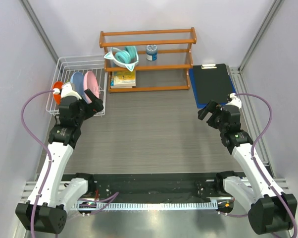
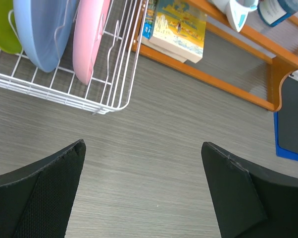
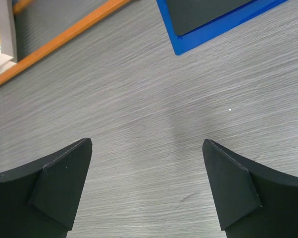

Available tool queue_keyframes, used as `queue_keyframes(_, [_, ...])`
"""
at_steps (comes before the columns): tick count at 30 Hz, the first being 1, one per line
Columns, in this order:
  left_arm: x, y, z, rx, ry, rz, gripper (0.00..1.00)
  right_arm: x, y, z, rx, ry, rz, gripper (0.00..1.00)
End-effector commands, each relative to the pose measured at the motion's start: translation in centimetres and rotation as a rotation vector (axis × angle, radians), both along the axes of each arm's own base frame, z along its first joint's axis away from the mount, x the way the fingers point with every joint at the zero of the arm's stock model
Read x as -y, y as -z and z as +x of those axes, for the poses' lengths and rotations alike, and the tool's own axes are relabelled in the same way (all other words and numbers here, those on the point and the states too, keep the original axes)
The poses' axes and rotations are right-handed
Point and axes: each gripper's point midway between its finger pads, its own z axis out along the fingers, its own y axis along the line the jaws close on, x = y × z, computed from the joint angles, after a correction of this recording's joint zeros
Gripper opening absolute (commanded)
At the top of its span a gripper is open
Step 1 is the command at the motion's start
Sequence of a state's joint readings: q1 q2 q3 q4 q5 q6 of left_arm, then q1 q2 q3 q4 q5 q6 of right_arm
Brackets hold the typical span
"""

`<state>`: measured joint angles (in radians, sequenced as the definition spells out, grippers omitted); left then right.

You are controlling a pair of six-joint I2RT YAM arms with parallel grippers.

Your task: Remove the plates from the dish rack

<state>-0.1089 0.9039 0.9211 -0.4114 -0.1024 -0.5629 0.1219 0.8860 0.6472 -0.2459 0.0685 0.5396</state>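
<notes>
Pink round plastic plate (image 2: pixel 89 34), standing on edge in the white wire dish rack (image 2: pixel 109 106), lies just ahead-left of the spread, empty left gripper (image 2: pixel 143 146); the equally spread, empty right gripper (image 3: pixel 147 143) is well apart.

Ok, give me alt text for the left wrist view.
The open left gripper hangs over the grey table. Upper left, a white rack holds a pink plate, blue plate and green plate on edge; upper right, a book sits on a wooden shelf.
</notes>
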Motion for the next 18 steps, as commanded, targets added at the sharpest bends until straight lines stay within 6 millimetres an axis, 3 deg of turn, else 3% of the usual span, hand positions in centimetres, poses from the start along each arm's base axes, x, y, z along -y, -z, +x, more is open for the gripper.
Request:
queue_keyframes(1, [-0.5, -2.7, 0.5, 0.056, -0.018, 0.016, 1.0, 0.2, -0.8, 1.1, 0.041, -0.022, -0.059, 1.0])
queue_keyframes(4, [0.3, -2.2, 0.7, 0.059, 0.025, -0.001, 0.99, 0.7, -1.2, 2.3, 0.034, -0.011, -0.095, 1.0])
queue_keyframes(8, [0.8, -1.7, 2.3, 0.082, 0.06, 0.03, 1.0, 0.5, -1.0, 3.3, 0.015, -0.035, -0.119, 1.0])
queue_keyframes(9, [0.7, -0.8, 3.0, 0.051, 0.064, 0.056, 0.99, 0.4, -1.1, 3.7, 0.024, -0.032, -0.114, 1.0])
queue_keyframes(15, [-2.7, 0.3, 7.1, -0.019, -0.056, 0.253, 0.99, -1.4, 0.1, 5.6, -0.003, -0.098, -0.061, 1.0])
queue_keyframes(18, [-4.7, -0.5, 8.7, 0.003, -0.154, 0.322, 0.99, -2.2, 1.1, 5.9, -0.025, -0.136, -0.041, 1.0])
